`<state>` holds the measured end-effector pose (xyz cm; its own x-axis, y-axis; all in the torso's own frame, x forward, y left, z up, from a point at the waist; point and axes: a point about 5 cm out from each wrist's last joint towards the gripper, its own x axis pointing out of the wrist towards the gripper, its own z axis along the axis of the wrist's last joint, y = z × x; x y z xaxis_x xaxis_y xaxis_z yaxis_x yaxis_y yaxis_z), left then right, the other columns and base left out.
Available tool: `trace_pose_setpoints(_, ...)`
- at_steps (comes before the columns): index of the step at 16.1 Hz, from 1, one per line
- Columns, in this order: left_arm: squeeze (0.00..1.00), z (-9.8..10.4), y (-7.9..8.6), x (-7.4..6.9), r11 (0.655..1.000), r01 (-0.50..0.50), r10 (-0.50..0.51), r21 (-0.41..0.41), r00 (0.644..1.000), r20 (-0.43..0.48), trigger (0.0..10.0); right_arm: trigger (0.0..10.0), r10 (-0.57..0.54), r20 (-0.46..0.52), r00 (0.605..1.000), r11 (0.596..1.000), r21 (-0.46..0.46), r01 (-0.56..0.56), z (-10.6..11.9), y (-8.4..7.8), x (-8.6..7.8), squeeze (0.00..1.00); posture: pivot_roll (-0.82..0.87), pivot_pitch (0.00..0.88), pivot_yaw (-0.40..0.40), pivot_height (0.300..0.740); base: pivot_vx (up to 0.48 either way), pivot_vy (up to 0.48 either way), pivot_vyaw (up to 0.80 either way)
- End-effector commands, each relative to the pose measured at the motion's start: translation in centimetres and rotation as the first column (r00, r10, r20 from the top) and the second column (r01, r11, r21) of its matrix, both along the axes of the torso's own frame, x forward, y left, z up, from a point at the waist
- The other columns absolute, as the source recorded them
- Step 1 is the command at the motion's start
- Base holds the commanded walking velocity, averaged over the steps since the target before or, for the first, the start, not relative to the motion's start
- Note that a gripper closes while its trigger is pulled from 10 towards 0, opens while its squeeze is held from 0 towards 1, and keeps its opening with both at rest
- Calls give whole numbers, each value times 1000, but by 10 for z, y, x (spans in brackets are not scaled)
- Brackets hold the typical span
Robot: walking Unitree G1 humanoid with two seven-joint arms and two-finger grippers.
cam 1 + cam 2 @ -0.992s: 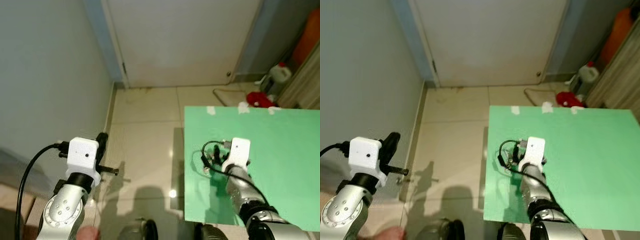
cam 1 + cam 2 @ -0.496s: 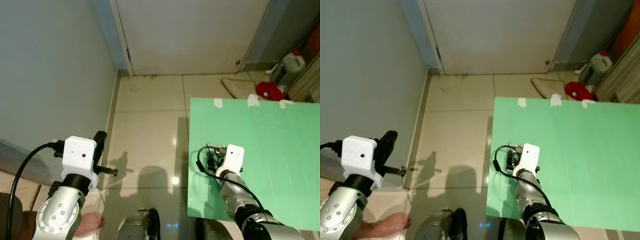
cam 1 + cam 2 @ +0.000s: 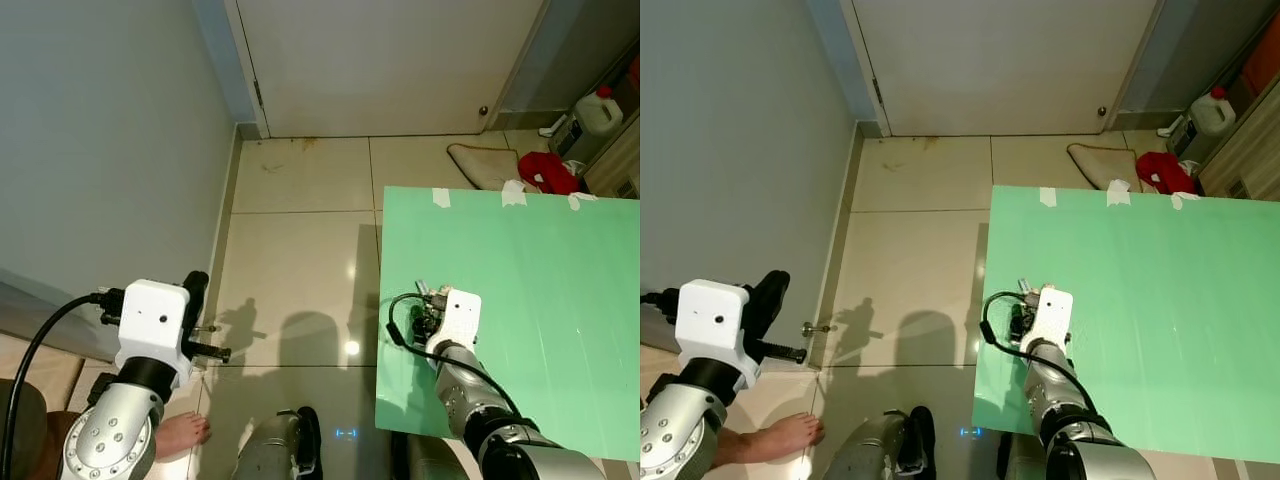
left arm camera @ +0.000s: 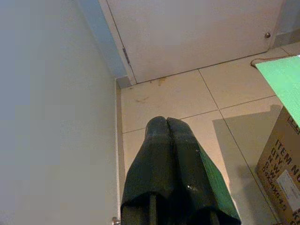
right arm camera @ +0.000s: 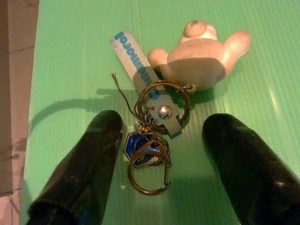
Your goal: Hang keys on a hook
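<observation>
keys on brass rings with a pale bear-shaped fob (image 5: 159,112) lie on the green corrugated board (image 5: 70,51) between the spread right gripper (image 5: 159,164); head view shows left gripper (image 4: 166,136) closed, empty, over floor tiles (image 3: 300,250).

Sharp, evenly lit; glare on floor tiles (image 3: 351,348).
</observation>
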<state>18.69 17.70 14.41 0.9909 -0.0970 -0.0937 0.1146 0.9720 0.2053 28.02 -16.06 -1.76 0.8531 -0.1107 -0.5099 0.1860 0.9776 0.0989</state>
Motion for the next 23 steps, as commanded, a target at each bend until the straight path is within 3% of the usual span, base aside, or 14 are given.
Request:
trace_pose_setpoints(1, 0, 2, 0, -4, 1000, -11, 11, 9, 1000, -4, 10000, 0, 16, -59, 998, 1000, 1, -16, -12, 3, -13, 0, 248, 259, 94, 740, 0, 0, 0)
trace_pose_setpoints(17, 0, -1, -8, -2, 999, -26, 26, -20, 1000, -6, 10000, 0, 62, -42, 997, 997, 39, -61, -15, 15, -18, 0, 228, 261, 84, 740, 0, 0, 0)
trace_pose_setpoints(23, 0, -4, -11, 5, 1000, -14, 14, -20, 1000, 0, 10000, 0, 13, -17, 1000, 998, 55, -12, -10, 7, -11, 0, 203, 257, 73, 740, 0, 0, 0)
